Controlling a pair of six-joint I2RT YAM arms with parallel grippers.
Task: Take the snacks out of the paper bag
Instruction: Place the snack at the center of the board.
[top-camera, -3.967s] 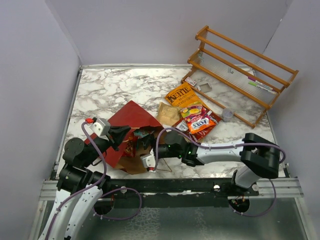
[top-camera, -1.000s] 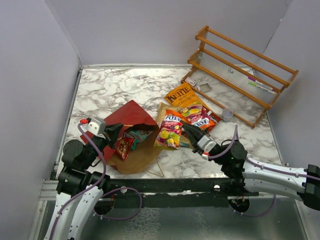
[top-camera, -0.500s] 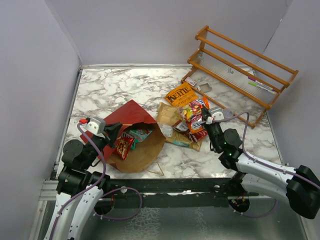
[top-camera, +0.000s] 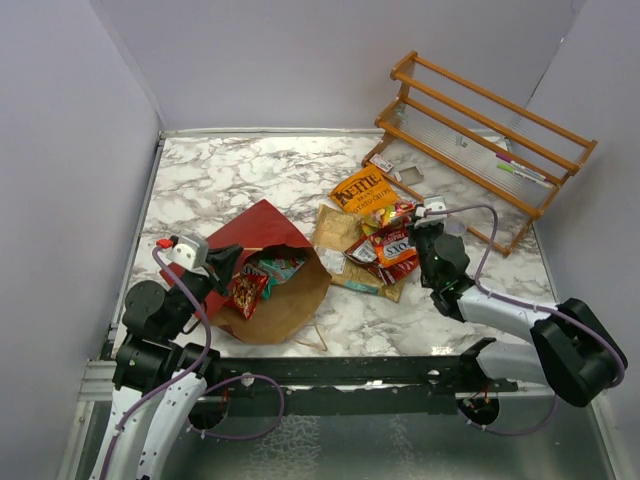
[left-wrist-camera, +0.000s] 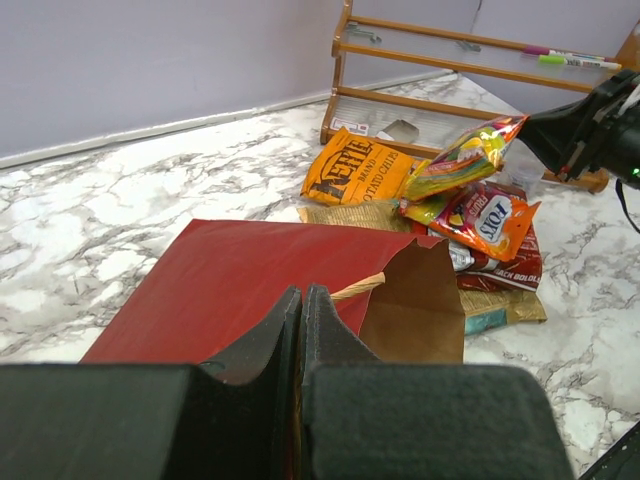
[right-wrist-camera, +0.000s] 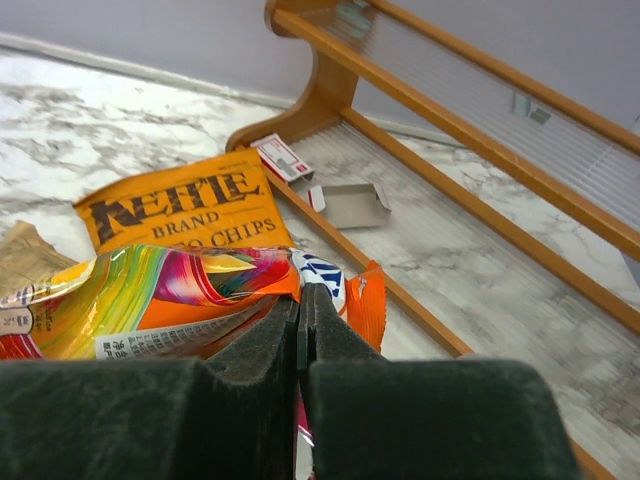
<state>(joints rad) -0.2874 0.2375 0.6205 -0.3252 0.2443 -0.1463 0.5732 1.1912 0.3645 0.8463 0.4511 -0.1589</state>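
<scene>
The paper bag (top-camera: 262, 230) lies on its side, dark red outside, its brown mouth facing right. My left gripper (top-camera: 226, 268) (left-wrist-camera: 302, 293) is shut on the bag's rim and holds the mouth open. A red packet (top-camera: 247, 292) and a teal packet (top-camera: 281, 267) show inside. My right gripper (top-camera: 412, 222) (right-wrist-camera: 301, 292) is shut on a yellow-orange candy pack (left-wrist-camera: 465, 158) (right-wrist-camera: 160, 290), held just above the pile of snacks. That pile holds the orange Kettle bag (top-camera: 360, 188) (right-wrist-camera: 185, 208), a tan chip bag (top-camera: 335, 228) and a red candy pack (top-camera: 393, 246).
A wooden slatted rack (top-camera: 490, 135) leans at the back right, with markers (top-camera: 525, 172) on it. A small grey cup (top-camera: 456, 229) stands by its front rail, and small cards (top-camera: 384, 163) lie near its left end. Walls close in on both sides of the marble table (top-camera: 230, 175).
My right gripper pulled the yellow-orange candy pack from the bag's mouth and carried it right, over the pile by the Kettle bag. My left gripper kept its hold on the rim.
</scene>
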